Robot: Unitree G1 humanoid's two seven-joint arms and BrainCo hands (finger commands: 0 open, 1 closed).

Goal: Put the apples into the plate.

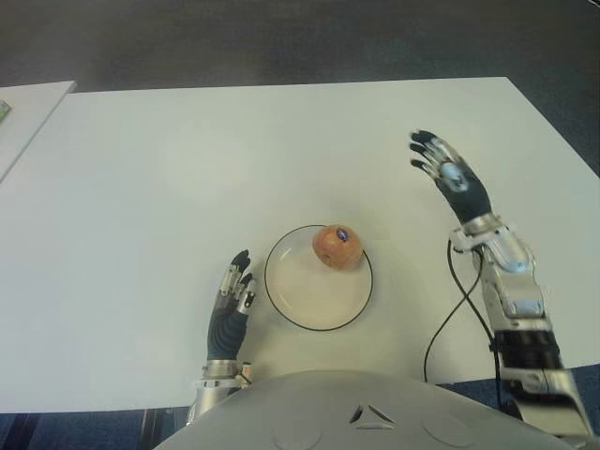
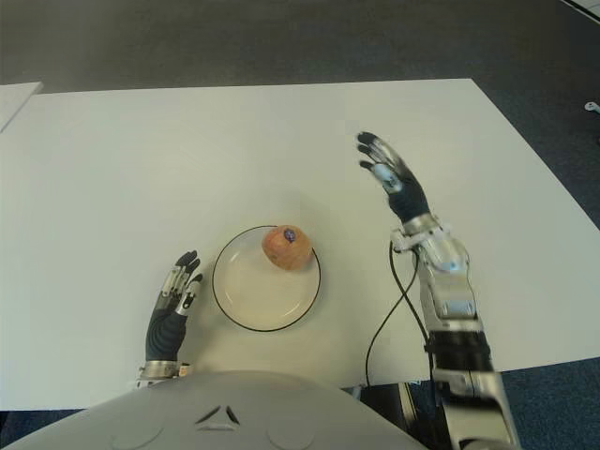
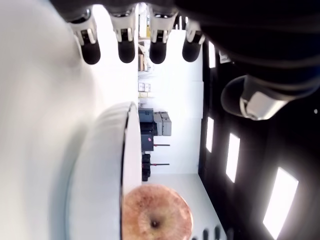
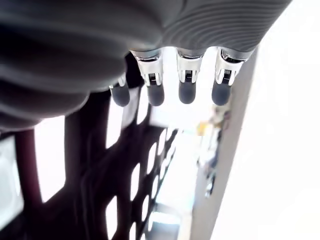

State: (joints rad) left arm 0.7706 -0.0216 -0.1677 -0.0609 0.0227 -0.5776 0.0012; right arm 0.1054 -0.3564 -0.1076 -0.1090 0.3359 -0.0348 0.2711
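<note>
While the apple (image 1: 337,247) sat inside the plate (image 1: 305,305) near its far rim, the left hand (image 1: 231,305) lay open just beside it; the right hand (image 1: 451,176), fingers spread and empty, was well apart over bare table (image 1: 169,169).

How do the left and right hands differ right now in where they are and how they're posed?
The left hand shows close to the robot's body, just left of the plate; the right hand is reached farther out over the table, well right of the plate. The left arm looks tucked in, the right arm extended. The apple sits on the plate, nearer the left hand than the right. Shared: both hands have straight, open fingers and hold nothing.
</note>
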